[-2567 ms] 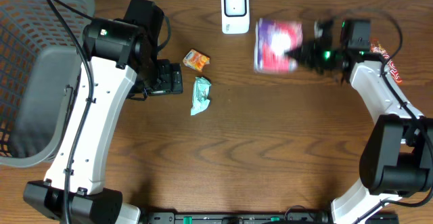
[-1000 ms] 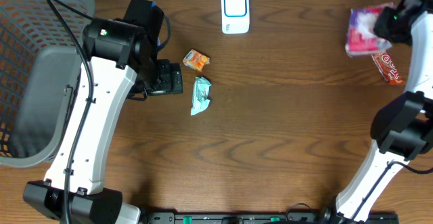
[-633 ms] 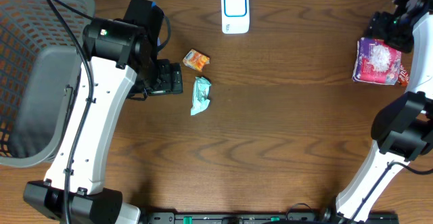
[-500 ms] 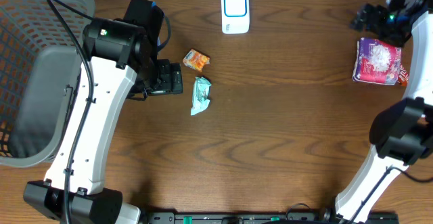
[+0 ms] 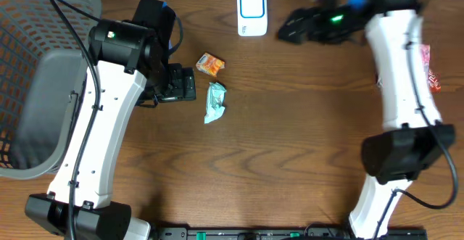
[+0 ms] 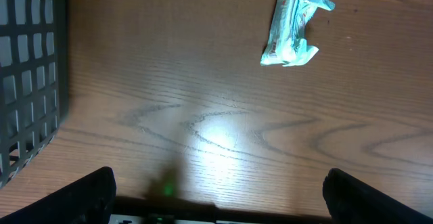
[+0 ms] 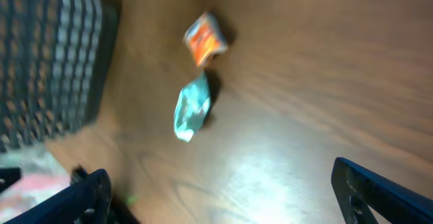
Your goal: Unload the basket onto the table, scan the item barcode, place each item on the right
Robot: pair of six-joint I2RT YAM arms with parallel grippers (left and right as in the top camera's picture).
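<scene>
The white barcode scanner [image 5: 251, 11] stands at the table's far edge. An orange packet [image 5: 211, 64] and a teal packet [image 5: 215, 102] lie left of centre. My left gripper [image 5: 176, 85] hovers open just left of them; its wrist view shows the teal packet [image 6: 294, 24] ahead and nothing between its fingers [image 6: 88, 193]. My right gripper [image 5: 288, 27] is open and empty, stretched out just right of the scanner. Its blurred wrist view shows the orange packet [image 7: 206, 40] and the teal packet [image 7: 191, 107]. A purple-pink bag [image 5: 423, 52] lies at the right edge, mostly hidden behind the right arm.
A grey mesh basket [image 5: 43, 73] fills the left side of the table and shows in the left wrist view as a basket wall [image 6: 27, 82]. A red snack wrapper [image 5: 433, 78] lies by the bag at the right edge.
My right gripper opened and let the purple-pink bag drop at the right edge, then swung left to beside the scanner. The left arm and the two packets have not moved.
</scene>
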